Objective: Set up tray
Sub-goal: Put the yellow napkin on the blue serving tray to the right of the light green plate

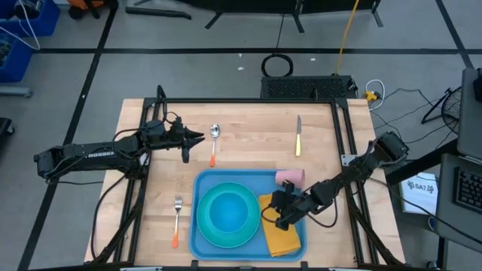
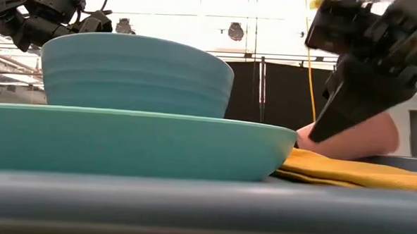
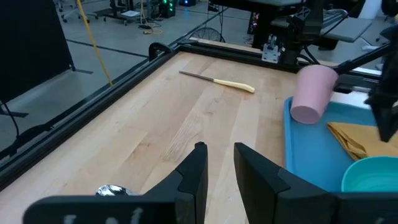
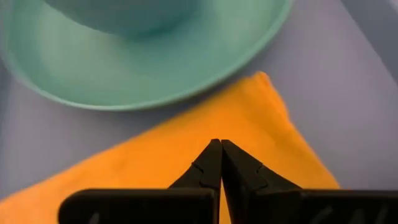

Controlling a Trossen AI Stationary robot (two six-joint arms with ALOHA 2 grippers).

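Note:
The blue tray (image 1: 256,181) lies at the table's near edge. A turquoise plate (image 1: 205,226) rests flat on it with a turquoise bowl (image 1: 230,211) standing on top. An orange-yellow napkin (image 1: 282,237) lies flat on the tray's right part. My right gripper (image 1: 276,219) is shut, its fingertips (image 4: 221,144) pointing down over the napkin (image 4: 124,168) near the plate's rim (image 4: 124,93). My left gripper (image 3: 217,149) is open and empty, hovering above the bare table beside a spoon (image 1: 215,139), left of and beyond the tray. My right gripper comes at the napkin slanting down from the table's right. In the low view its dark fingertip (image 2: 313,139) stands just over the napkin (image 2: 347,172). I cannot tell whether it touches the cloth.
A pink cup (image 1: 289,176) lies on its side at the tray's far right corner, just behind my right gripper. A yellow-handled knife (image 1: 298,135) lies on the far right of the table. An orange-handled fork (image 1: 177,222) lies left of the tray. Bare wood shows mid-table.

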